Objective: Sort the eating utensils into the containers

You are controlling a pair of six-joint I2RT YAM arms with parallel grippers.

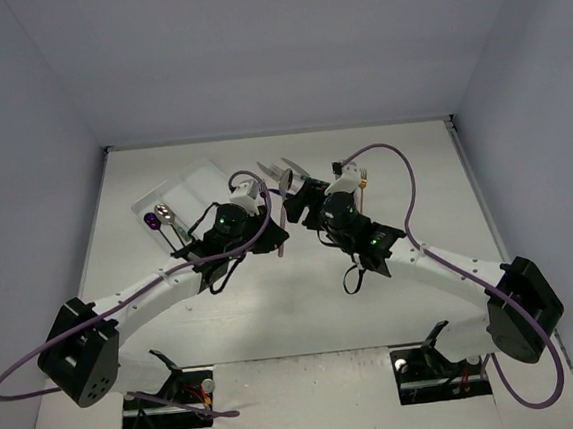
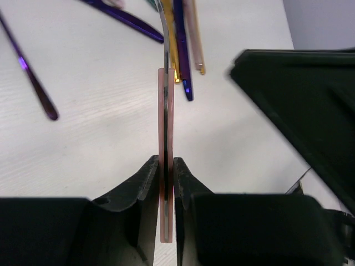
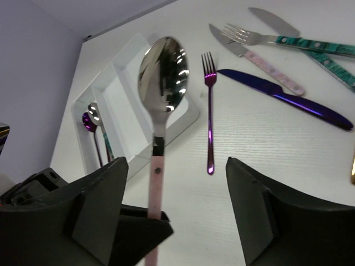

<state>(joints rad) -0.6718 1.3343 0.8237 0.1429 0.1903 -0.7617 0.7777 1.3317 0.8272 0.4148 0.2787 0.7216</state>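
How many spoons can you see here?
3. One silver spoon with a pink handle is held in the left gripper; a purple spoon and a second silver spoon lie side by side in the white plastic tray. Others may be hidden.

No text, label, brand, number or sign can be read in any view. Nothing legible is seen on the pink-handled spoon (image 3: 163,72), the other utensils (image 3: 283,97) or the white tray (image 3: 125,83).
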